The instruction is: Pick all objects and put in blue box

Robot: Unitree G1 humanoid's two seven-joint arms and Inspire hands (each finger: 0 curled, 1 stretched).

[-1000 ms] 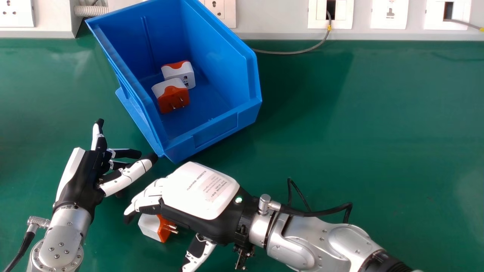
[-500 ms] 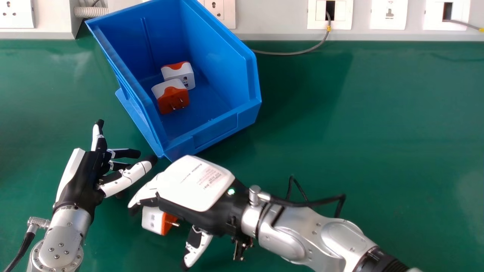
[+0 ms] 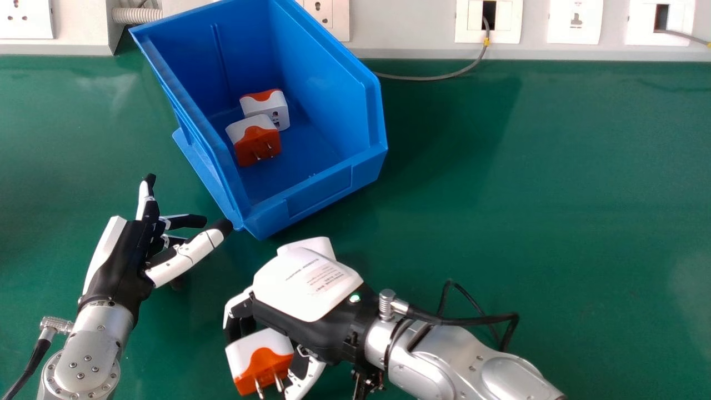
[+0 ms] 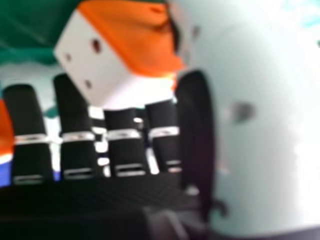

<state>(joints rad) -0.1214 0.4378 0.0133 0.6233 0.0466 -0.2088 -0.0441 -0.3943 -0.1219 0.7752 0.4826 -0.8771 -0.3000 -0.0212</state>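
Observation:
My left hand (image 3: 119,253) rests open in the head view, its thumb tip close to the blue box's near corner. In front of the blue box (image 3: 319,194), my right hand (image 3: 305,286) is palm down with fingers and thumb closed on an orange and white plug adapter (image 3: 258,355), prongs toward the near edge. The right hand view has this adapter (image 4: 107,60) between the fingers and thumb of my right hand (image 4: 75,120). Inside the box lie two more adapters, one nearer (image 3: 253,139) and one behind (image 3: 266,105). A white rounded shape (image 3: 311,244) pokes out behind my right hand, mostly hidden.
The green table (image 3: 527,194) stretches right of the box. Behind it runs a white wall panel (image 3: 411,28) with sockets, and a grey cable (image 3: 444,76) drops from one onto the table's back edge. An orange patch (image 4: 5,130) shows in the right hand view.
My right hand has shifted right and toward the near edge, its fingers curling round the adapter, which has turned and moved with it. The white shape behind it has come into sight. The left hand keeps still.

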